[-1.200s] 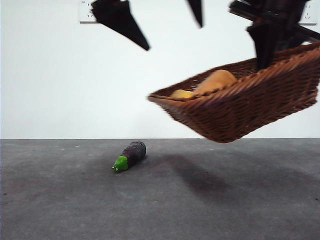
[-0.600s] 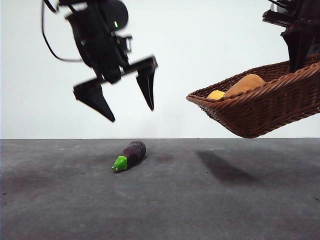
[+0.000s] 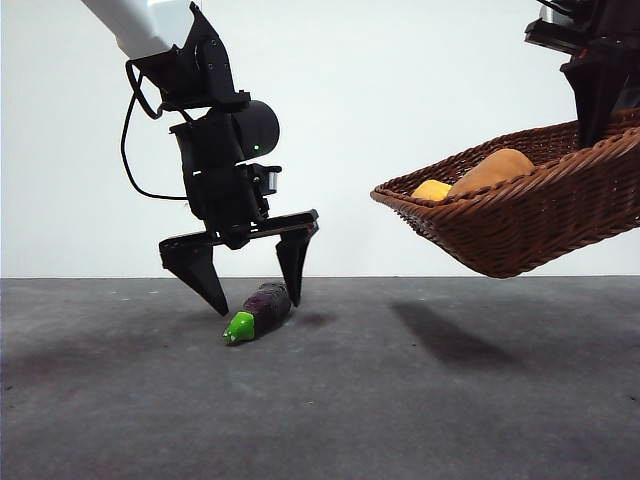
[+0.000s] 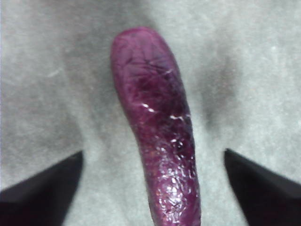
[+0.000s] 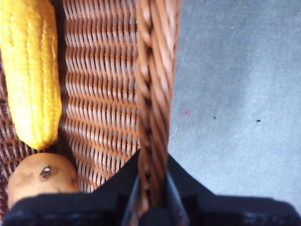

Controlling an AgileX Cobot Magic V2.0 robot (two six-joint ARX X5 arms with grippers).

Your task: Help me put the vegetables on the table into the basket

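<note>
A slim dark purple vegetable (image 3: 264,304) with a green stem end lies on the grey table (image 3: 420,400). My left gripper (image 3: 255,301) has its jaws open and low on either side of it, tips just above the table. The left wrist view shows the purple vegetable (image 4: 160,127) lying lengthwise between the spread jaws of the left gripper (image 4: 153,151). My right gripper (image 3: 597,110) holds the wicker basket (image 3: 520,225) tilted in the air at the right. The right gripper (image 5: 153,188) is shut on the braided rim (image 5: 153,94). Inside lie the corn (image 5: 30,70) and the potato (image 5: 42,176).
A plain white wall stands behind the table's far edge. The raised basket casts a shadow (image 3: 450,335) on the table right of the purple vegetable. Bare grey table (image 5: 235,94) shows beside the basket in the right wrist view.
My left arm has come down from high up, and its open jaws now straddle the purple vegetable. The basket shifted right a second ago and has stayed still since.
</note>
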